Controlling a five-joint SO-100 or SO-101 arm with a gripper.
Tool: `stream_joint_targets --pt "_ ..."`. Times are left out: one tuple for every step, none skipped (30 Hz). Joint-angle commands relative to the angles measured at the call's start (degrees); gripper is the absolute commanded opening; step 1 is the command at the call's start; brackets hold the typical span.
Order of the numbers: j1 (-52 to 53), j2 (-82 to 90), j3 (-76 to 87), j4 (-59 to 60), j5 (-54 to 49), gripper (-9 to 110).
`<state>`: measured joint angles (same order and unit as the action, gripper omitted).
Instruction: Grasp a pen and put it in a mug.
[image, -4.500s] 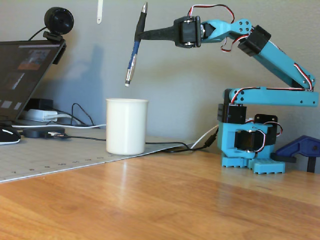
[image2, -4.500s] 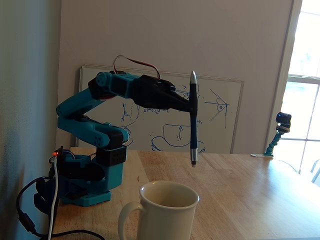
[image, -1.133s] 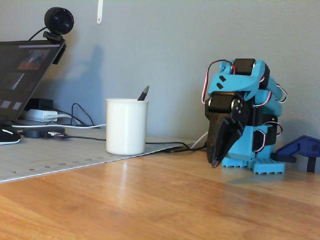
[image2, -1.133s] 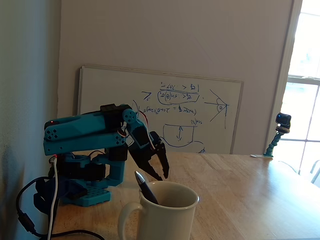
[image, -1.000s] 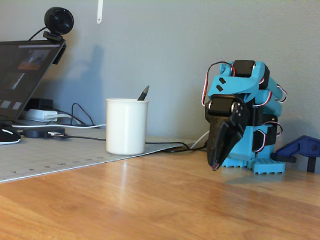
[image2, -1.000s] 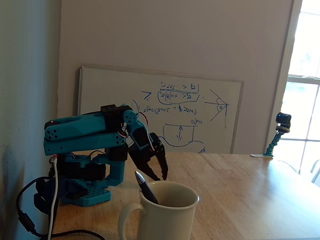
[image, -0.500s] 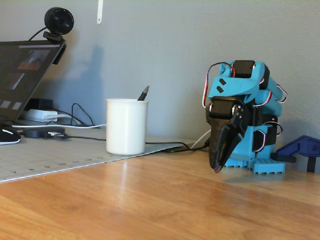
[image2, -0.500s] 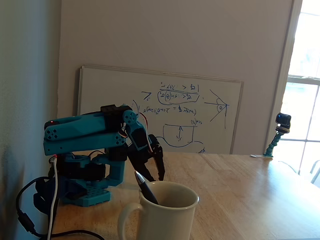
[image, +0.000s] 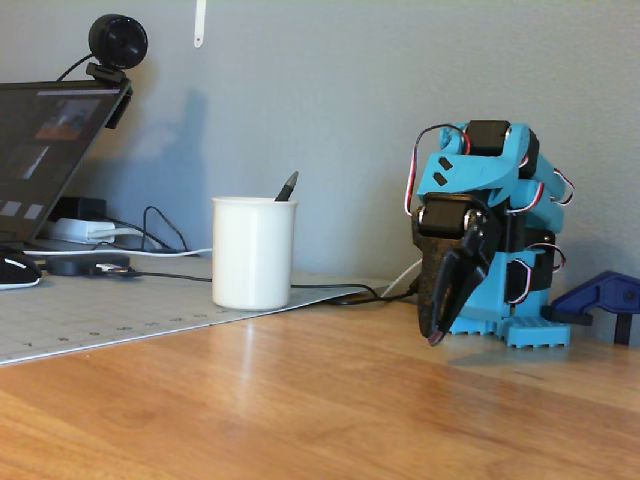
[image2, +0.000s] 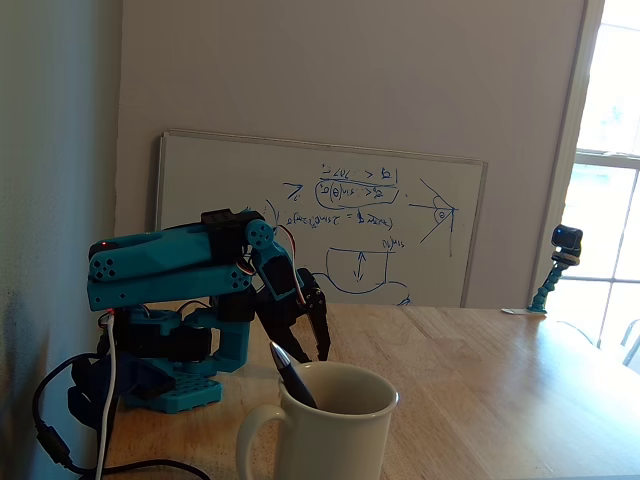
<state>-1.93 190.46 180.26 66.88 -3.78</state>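
A white mug (image: 253, 255) stands on the wooden table at the edge of a grey mat. A dark pen (image: 288, 186) stands tilted inside it, with its tip above the rim. In the other fixed view the mug (image2: 330, 440) is in the near foreground with the pen (image2: 290, 375) leaning inside. The blue arm is folded over its base to the mug's right. My black gripper (image: 436, 338) points down just above the table, apart from the mug, with its fingers together and empty. It also shows behind the mug in the other fixed view (image2: 305, 350).
A laptop (image: 45, 150) with a webcam (image: 117, 45), a mouse (image: 15, 270) and cables (image: 340, 292) lie at the left and behind the mug. A blue clamp (image: 600, 300) sits right of the base. A whiteboard (image2: 320, 220) leans on the wall, and a camera on a flexible mount (image2: 565, 245) stands nearby.
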Motion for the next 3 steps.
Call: stream_joint_targets --pt "0.26 1.58 -0.62 0.09 0.44 3" --pt "0.26 1.58 -0.62 0.09 0.44 3" --pt "0.26 1.58 -0.62 0.09 0.44 3"
